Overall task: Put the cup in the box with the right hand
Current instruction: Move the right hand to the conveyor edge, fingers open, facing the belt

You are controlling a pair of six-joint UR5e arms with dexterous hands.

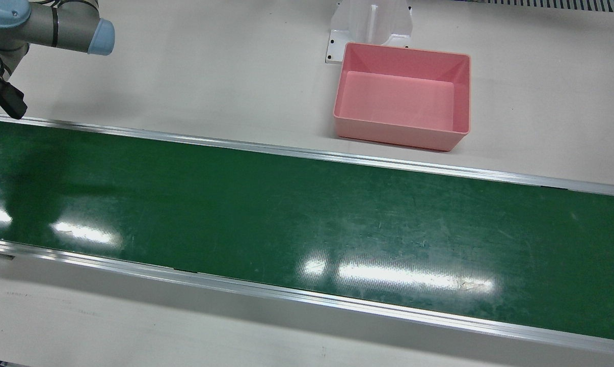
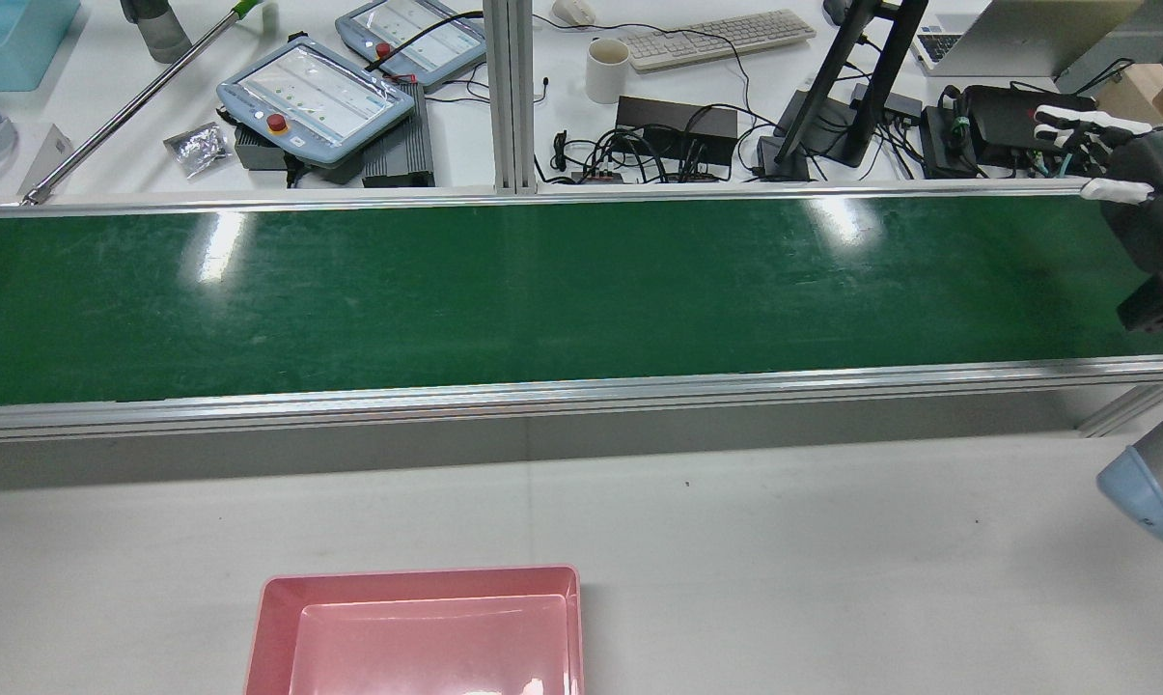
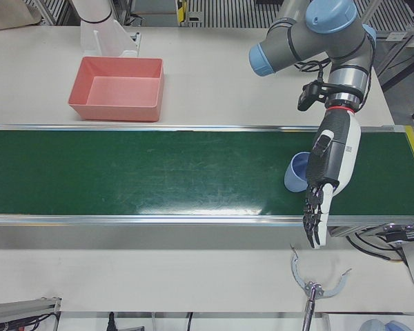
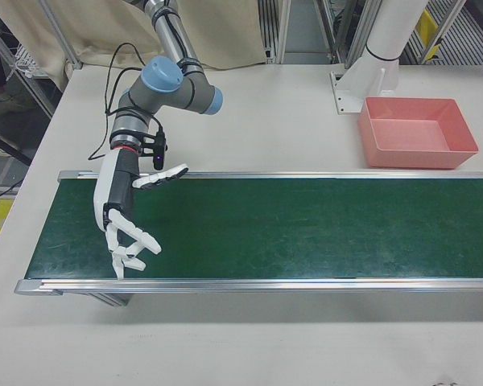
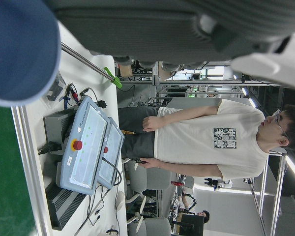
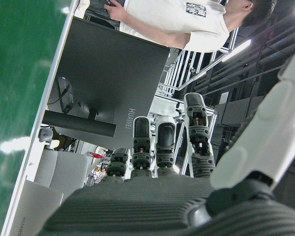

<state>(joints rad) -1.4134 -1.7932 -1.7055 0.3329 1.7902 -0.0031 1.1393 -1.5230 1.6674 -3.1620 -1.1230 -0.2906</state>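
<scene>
Cup: the light-blue plastic cup (image 3: 294, 172) sits on the green conveyor belt (image 3: 159, 172) at centre right of the left-front view. It is partly hidden, and I cannot tell whether it stands upright or tilts.
Left robot hand: the black-and-white left robot hand (image 3: 329, 172) hangs just beside the cup with its fingers stretched straight and gripping nothing. Whether it touches the cup is unclear.
Right robot hand: the black-and-white right robot hand (image 4: 121, 213) hovers empty over the belt at the left of the right-front view, with its fingers spread.
Box: the empty pink plastic rectangular box (image 4: 410, 157) stands on the white table (image 4: 266, 121) beyond the belt, at upper right of that view.
Risk, near: the left robot hand is so close to the cup that a small sweep could tip it or roll it off the belt's near rail.
Risk, middle: the cup is well apart from the right robot hand, with most of the belt between them. If the cup arrives moving, a badly timed closing could knock it aside.
Risk, far: the box lies beyond the far rail, so a loose grip or a low carry could catch the rail or the box's wall and drop the cup outside.
Writing: "HUAWEI" reads sideways on the back of the dark monitor (image 6: 103, 83) in the right hand view. The print on the shirt of the person (image 6: 177, 19) is too small to read. The grey teach pendant (image 5: 83, 147) has a red button, but none of its text is legible.
</scene>
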